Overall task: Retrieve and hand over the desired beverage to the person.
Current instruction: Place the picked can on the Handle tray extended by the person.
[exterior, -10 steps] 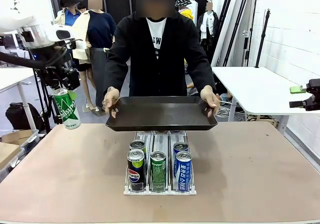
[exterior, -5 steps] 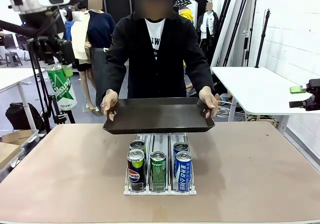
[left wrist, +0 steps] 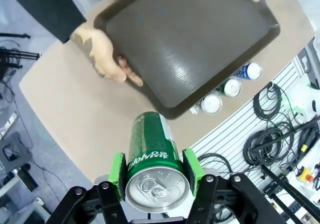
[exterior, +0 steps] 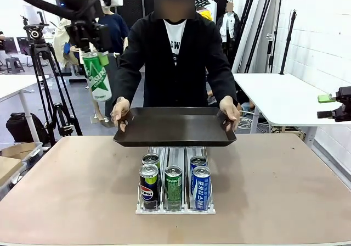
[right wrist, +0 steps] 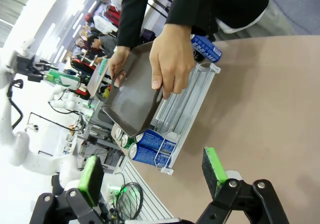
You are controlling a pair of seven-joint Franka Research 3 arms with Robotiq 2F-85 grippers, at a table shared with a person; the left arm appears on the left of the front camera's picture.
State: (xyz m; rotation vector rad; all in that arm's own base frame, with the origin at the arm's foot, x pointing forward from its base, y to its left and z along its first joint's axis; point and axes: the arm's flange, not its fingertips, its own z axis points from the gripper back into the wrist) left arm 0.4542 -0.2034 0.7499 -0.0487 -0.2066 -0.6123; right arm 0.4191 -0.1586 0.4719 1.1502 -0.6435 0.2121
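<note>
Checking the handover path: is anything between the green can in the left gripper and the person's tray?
Nothing visible. The green can in the left gripper hangs in open air, up and left of the tray; the person's hand grips that rim.

The table [exterior: 71,191] takes the lower half of the front frame. At its lower middle stands the rack [exterior: 175,151], with three cans [exterior: 174,188] in its front row and two more behind them in the outer lanes. Above the rack's far end, off the table, the tray [exterior: 174,126] is at the frame's centre. The person [exterior: 173,54] stands behind it, one hand [exterior: 120,111] at its left end, the other hand [exterior: 231,110] at its right end. In the upper left the left gripper [exterior: 92,55] grips the top of the held can [exterior: 98,81], left of the tray and higher. The right gripper [exterior: 327,106] is at the right edge, near a side table [exterior: 274,92].
</note>
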